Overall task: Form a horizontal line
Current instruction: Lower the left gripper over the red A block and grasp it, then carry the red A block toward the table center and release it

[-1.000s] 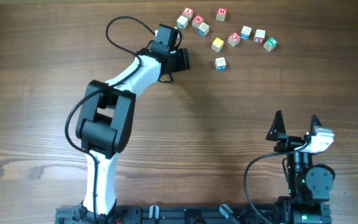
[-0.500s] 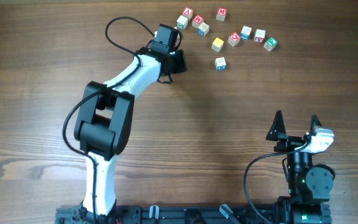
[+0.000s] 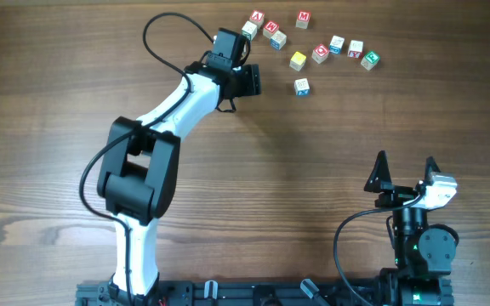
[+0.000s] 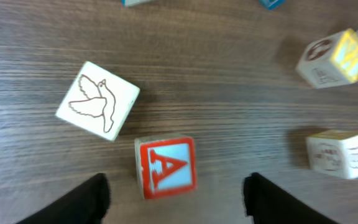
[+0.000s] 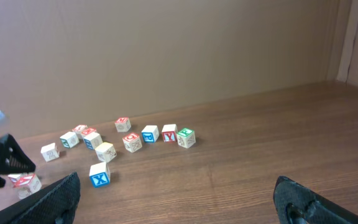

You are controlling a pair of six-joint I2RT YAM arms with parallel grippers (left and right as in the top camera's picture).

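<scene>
**Ana:** Well, what fills most of the view?

**Ben:** The wooden tabletop [image 3: 49,102], and then the left arm [image 3: 173,102]. It rises from the near edge, bends midway, and reaches on a diagonal toward the far side, with the wrist tipped to look down at the wood.

**Ana:** And the right arm [image 3: 419,242]?

**Ben:** It is folded over its own base at the near right corner, well apart from every cube. The right claw [image 3: 407,163] points toward the far side, spread wide, with nothing between its fingers.

**Ana:** Is the left claw [image 3: 247,82] gripping anything?

**Ben:** No, it hangs spread too. In the wrist view its dark fingers [image 4: 86,199] show at the two lower corners. A red-framed A cube [image 4: 165,167] lies on the wood between them, and I see it touching neither. A dove cube [image 4: 98,99] sits just beyond it, to the left.

**Ana:** Where are the three cubes for the line?

**Ben:** They are to the right of that claw, on the far part of the tabletop. The yellow cube [image 3: 298,60] and the red-faced cube [image 3: 320,53] lie near each other, almost side by side. The white cube with blue-green print [image 3: 302,86] lies alone, nearer the robot, so the three make no straight row yet. The other letter cubes [image 3: 356,48] are scattered around and behind them.
</scene>
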